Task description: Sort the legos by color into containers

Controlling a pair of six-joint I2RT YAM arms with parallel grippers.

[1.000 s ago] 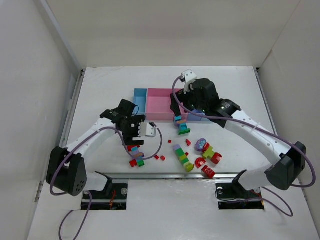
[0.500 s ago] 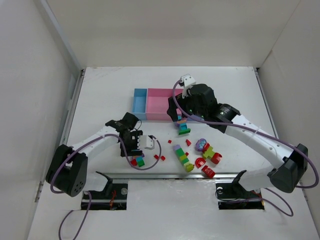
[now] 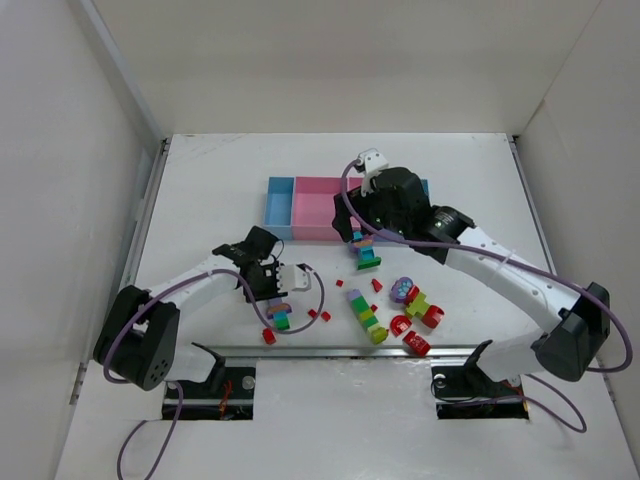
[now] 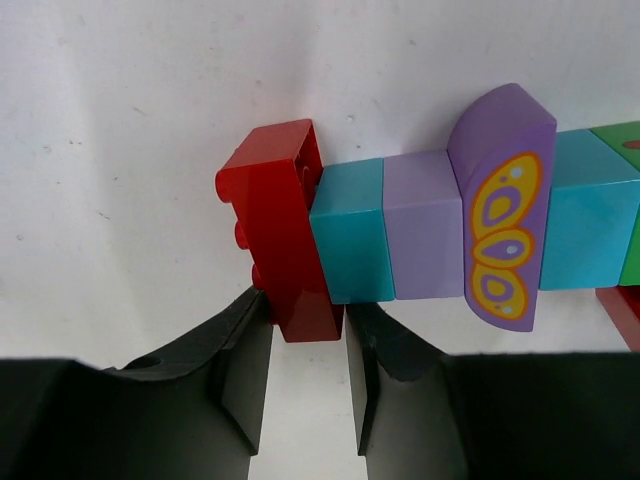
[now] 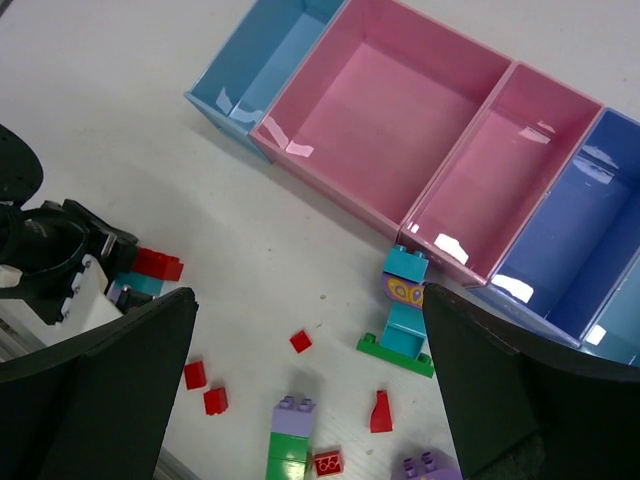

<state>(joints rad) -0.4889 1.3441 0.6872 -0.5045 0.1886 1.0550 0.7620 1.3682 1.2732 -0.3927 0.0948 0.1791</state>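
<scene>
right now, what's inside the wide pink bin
No bricks: the wide pink bin shows only bare glossy floor in the right wrist view. In the top view, the right arm covers its right end.

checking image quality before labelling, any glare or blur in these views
Right wrist: white glare patches on the glossy containers, bricks sharp. Left wrist: red brick crisp, dark fingers show little detail. Top external: even light, faint shadows.

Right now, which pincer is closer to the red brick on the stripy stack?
Left. The left pincer grips that red brick; the right pincer hovers open near the bins.
</scene>
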